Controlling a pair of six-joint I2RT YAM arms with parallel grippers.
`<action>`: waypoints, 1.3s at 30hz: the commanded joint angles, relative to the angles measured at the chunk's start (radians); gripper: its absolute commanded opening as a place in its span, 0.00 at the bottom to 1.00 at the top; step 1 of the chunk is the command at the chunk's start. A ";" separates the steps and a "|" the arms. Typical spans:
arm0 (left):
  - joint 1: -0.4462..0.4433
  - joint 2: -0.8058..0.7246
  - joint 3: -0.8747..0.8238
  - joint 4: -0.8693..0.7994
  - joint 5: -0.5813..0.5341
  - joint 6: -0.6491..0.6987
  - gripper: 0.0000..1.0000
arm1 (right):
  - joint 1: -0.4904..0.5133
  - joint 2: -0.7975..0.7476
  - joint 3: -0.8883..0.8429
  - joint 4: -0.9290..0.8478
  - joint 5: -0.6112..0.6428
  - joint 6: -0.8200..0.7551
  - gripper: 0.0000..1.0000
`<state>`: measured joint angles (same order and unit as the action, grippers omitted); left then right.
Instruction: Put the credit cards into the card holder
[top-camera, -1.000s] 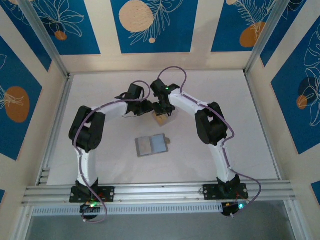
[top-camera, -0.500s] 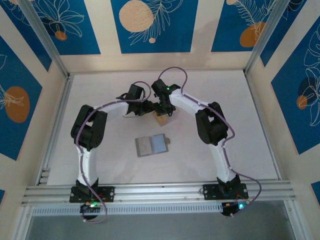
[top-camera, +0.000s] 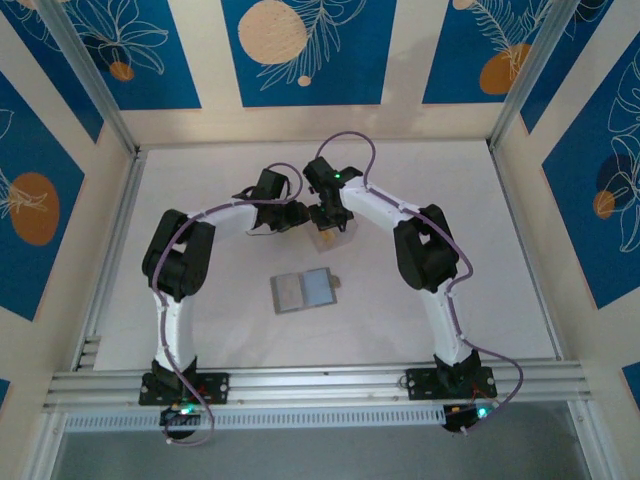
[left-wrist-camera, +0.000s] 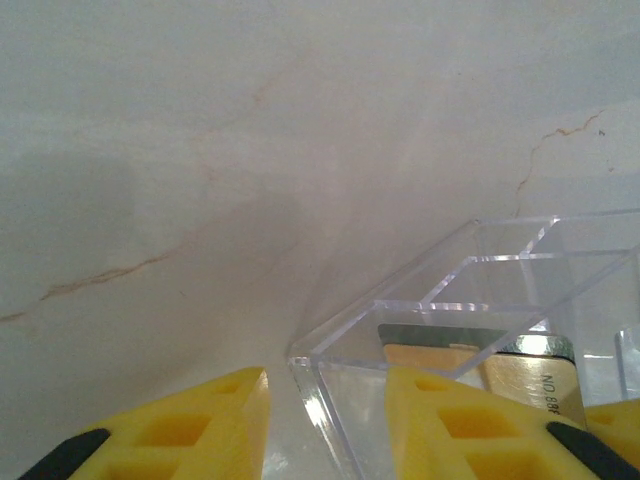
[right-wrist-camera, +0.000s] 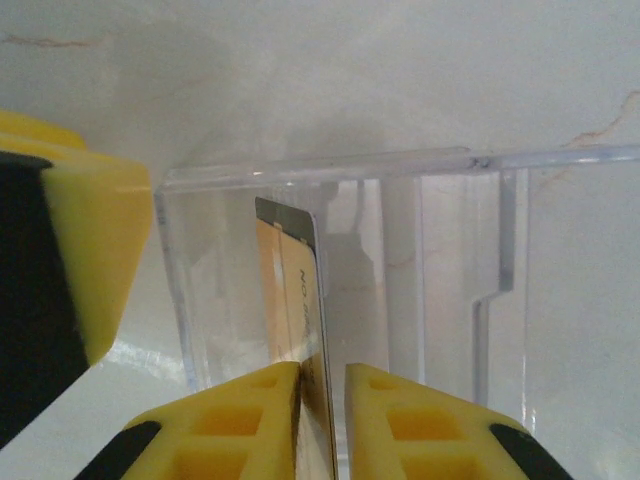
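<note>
The card holder (top-camera: 303, 290) lies open and flat at the table's middle, showing tan and pale-blue inside. Behind it stands a clear plastic case (top-camera: 332, 236) with the credit cards (right-wrist-camera: 290, 290) upright inside, tan ones and a dark-edged one (left-wrist-camera: 520, 375). My right gripper (right-wrist-camera: 322, 372) reaches into the case from above. Its jaws are narrow around the cards' top edge: one pad (right-wrist-camera: 250, 410) touches them and a thin gap remains at the other. My left gripper (left-wrist-camera: 327, 375) stands open astride the case's corner (left-wrist-camera: 305, 365), with space on both sides. In the top view, both grippers (top-camera: 318, 216) meet over the case.
The left gripper's yellow and black finger (right-wrist-camera: 60, 270) sits close beside the case's outer wall. White marbled tabletop (top-camera: 470, 260) spreads to the right and left of the arms. Aluminium rails (top-camera: 320, 380) border the near edge and panelled walls enclose the other sides.
The right gripper's jaws have narrowed around the cards and it has risen a little in the case, covering the tan cards from above. The left arm has barely moved.
</note>
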<state>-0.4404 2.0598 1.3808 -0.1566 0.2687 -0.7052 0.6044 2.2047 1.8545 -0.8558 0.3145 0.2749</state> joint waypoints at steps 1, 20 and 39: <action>0.003 0.017 -0.012 0.006 -0.003 0.006 0.35 | 0.010 -0.051 0.017 -0.041 0.012 -0.012 0.18; -0.003 0.017 -0.022 0.011 0.004 0.012 0.35 | -0.001 -0.057 0.005 0.004 -0.284 0.027 0.20; -0.004 0.018 -0.035 0.025 0.012 0.003 0.35 | -0.038 -0.020 0.015 0.019 -0.365 0.055 0.22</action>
<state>-0.4416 2.0651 1.3582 -0.1421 0.2653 -0.7052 0.5724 2.1933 1.8565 -0.8303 -0.0071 0.3187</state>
